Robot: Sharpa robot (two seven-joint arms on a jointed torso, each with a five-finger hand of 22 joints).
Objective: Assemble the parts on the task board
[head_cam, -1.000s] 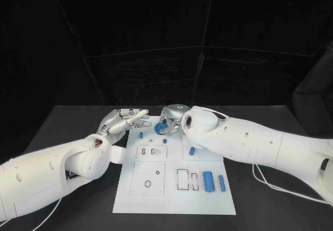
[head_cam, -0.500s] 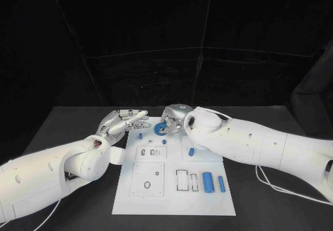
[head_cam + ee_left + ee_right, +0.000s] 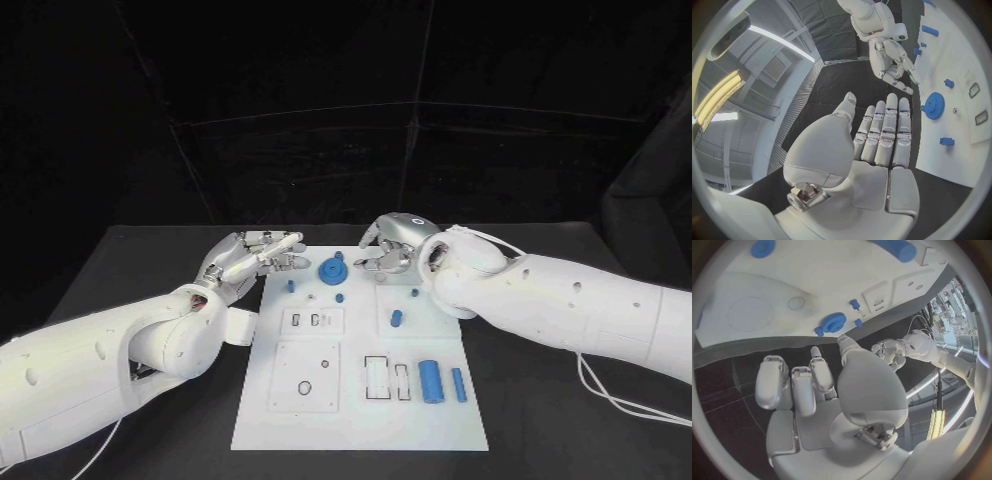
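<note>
Task board (image 3: 361,400), a white rectangular plate, lies lengthwise mid-table on the black table (image 3: 144,260), dark margin open on both long sides. White left arm's silver hand (image 3: 257,252) hovers at the board's far left corner, fingers straight and close together, holding nothing. Right silver hand (image 3: 392,250) sits over the far edge, fingers loosely apart, empty. Blue toothed gear (image 3: 332,270) lies flat on the board between the two hands, touching neither; it is not clearly seated, so that step is not yet judged done. Two blue cylinders (image 3: 431,378) lie loose near the right edge beside open rectangular slots (image 3: 379,376); small blue pegs (image 3: 395,318) dot the far half. Most insertion appears left. Near half of the board is free to reach.
</note>
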